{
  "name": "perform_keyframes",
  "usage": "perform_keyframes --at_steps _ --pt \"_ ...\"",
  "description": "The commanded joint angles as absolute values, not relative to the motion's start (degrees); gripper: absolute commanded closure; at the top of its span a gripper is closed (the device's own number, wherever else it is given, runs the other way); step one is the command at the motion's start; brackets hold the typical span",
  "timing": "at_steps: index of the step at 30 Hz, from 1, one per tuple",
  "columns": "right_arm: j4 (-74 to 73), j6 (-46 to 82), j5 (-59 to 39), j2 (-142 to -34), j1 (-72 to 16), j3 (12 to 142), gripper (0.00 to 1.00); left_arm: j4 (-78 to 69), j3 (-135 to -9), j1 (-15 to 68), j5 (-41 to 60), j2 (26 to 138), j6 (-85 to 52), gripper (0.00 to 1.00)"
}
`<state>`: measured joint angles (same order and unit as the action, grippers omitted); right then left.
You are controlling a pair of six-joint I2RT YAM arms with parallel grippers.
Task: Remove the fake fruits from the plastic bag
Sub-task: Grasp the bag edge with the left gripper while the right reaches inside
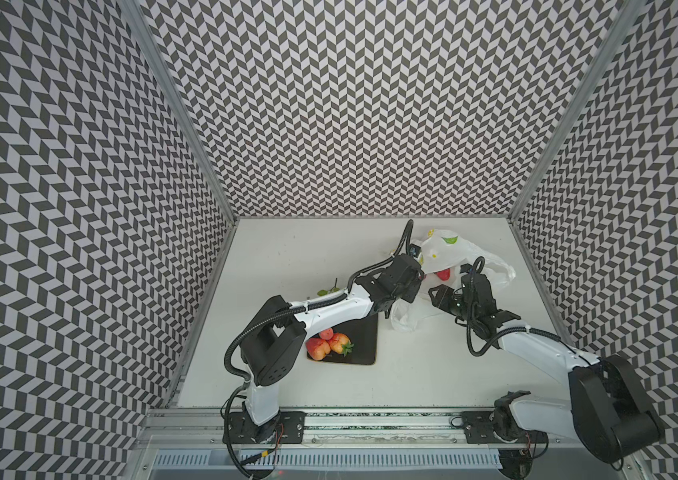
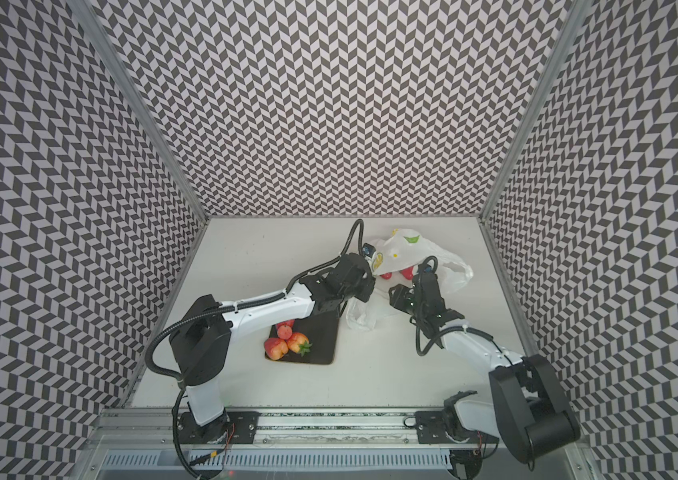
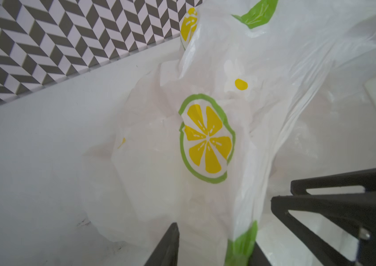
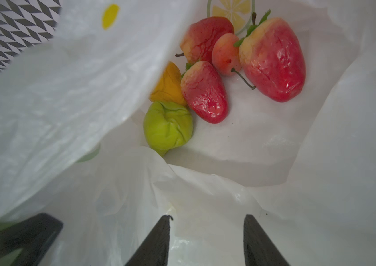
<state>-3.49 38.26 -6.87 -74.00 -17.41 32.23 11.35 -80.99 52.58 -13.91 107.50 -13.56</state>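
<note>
Your left pincer (image 3: 214,235) is sitting narrow, with a fold of the plastic bag (image 3: 205,138) between its fingers. I cannot tell if it is pinching. Your right pincer (image 4: 209,216) is hanging part open and empty at the bag's mouth. Six fake fruits (image 4: 205,92) are lying inside the bag, at the far right of the table (image 1: 287,257). Some more fruits (image 1: 331,345) are lying on the dark plate (image 1: 362,340).

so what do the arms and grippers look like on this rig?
Left arm and right arm: white links, bulky black joint housings, black corrugated cable conduit looped outside. Left gripper and right gripper: matte black parallel fingers tapering to wedge tips. No markings visible.
</note>
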Motion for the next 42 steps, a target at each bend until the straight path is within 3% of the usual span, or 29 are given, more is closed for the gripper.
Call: perform_keyframes --at_steps 1,5,13,19,28,36,42 --pt "-9.2 40.2 -8.2 -75.2 -16.3 32.4 0.49 8.7 -84.2 52.3 -13.3 108.1 -11.4 0.82" --pt "-11.3 41.5 -8.8 -75.3 -14.2 30.5 0.5 7.2 -87.8 52.6 -11.4 109.4 -9.1 1.0" --pt "-10.7 41.6 -9.0 -72.8 -12.0 26.9 0.5 -2.9 -91.5 57.1 -1.6 109.0 0.3 1.0" --pt "-8.7 41.1 -9.7 -70.4 -11.9 24.0 0.5 -11.2 -82.8 56.9 7.5 105.0 0.0 1.0" --pt "-6.3 37.2 -10.6 -68.5 -11.9 25.1 0.44 -16.8 -58.5 53.4 5.0 96.1 -12.5 1.0" --pt "-9.1 35.0 -14.6 -71.3 -12.1 28.3 0.33 -18.0 -53.2 52.8 4.2 95.6 -17.9 1.0" --pt "-9.7 35.1 -12.3 -76.4 -14.9 33.0 0.26 -19.8 -52.6 53.0 5.3 96.3 -19.1 1.0"
